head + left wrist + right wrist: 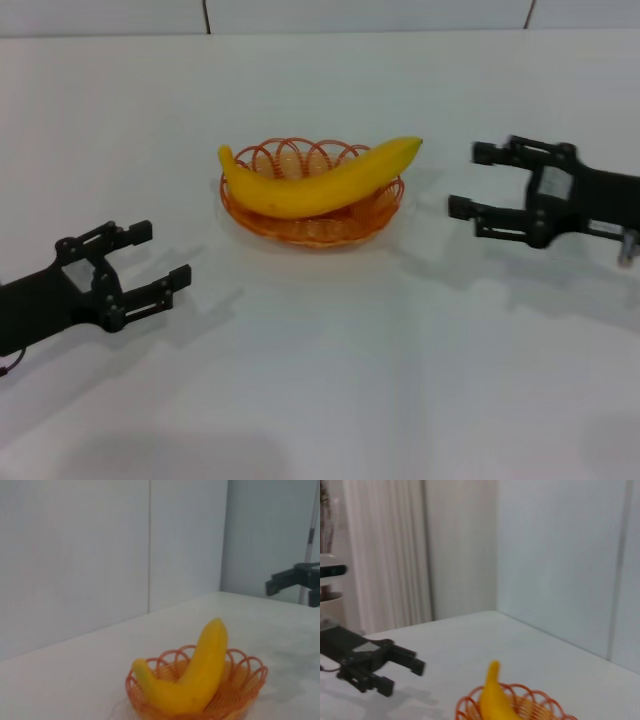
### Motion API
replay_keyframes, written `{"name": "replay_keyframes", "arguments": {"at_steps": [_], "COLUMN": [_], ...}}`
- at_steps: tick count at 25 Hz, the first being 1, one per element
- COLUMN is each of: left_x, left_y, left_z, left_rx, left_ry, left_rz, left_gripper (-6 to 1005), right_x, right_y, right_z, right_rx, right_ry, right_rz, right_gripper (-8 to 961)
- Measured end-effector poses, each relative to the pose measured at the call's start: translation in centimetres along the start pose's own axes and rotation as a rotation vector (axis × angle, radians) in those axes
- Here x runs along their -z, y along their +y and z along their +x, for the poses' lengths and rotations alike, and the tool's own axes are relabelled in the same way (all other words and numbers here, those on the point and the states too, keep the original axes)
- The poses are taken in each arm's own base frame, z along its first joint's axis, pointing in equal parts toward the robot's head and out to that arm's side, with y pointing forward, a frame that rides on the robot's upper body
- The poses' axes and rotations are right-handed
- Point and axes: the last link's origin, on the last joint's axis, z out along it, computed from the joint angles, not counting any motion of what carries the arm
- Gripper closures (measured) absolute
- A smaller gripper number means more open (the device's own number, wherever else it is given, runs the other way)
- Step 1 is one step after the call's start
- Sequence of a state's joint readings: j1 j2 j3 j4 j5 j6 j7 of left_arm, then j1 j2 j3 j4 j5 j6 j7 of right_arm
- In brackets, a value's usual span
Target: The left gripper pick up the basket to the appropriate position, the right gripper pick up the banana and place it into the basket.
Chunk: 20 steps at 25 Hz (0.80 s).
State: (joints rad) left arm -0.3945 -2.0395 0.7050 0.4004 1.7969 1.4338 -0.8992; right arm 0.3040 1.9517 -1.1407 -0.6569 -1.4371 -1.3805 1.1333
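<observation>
The orange woven basket [310,225] stands on the white table [330,360] at mid-back. The yellow banana [320,182] lies across it, resting on the rim, both ends reaching past it. The left gripper [160,258] is open and empty, to the basket's front left, clear of it. The right gripper [472,182] is open and empty, to the basket's right, a short gap from the banana's tip. The left wrist view shows the banana [192,677] in the basket [245,685] and the right gripper [295,582] beyond. The right wrist view shows the banana [494,700], the basket [540,707] and the left gripper [402,672].
The white table runs to a pale wall [360,15] at the back. White curtains [385,555] hang beyond the left arm in the right wrist view.
</observation>
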Motion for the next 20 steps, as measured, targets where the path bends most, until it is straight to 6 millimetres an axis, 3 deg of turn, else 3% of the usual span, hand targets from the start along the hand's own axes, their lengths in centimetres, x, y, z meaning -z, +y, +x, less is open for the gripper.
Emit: {"name": "replay_keyframes", "arguments": {"at_steps": [4, 9, 20], "left_x": [0.4, 0.4, 0.0], "left_y": [0.1, 0.1, 0.0], "left_z": [-0.3, -0.3, 0.1], "left_rx": [0.002, 0.002, -0.006], "left_ry": [-0.003, -0.003, 0.011], "left_rz": [0.011, 0.012, 0.012], "left_gripper": [197, 197, 197], "right_x": [1.5, 1.4, 0.2], "right_y": [0.0, 0.6, 0.9], "right_z": [2.0, 2.9, 2.6], "right_rx": [-0.016, 0.084, 0.114], "right_ry": [-0.003, 0.003, -0.014], "right_rz": [0.061, 0.063, 0.046], "right_gripper": [161, 162, 164]}}
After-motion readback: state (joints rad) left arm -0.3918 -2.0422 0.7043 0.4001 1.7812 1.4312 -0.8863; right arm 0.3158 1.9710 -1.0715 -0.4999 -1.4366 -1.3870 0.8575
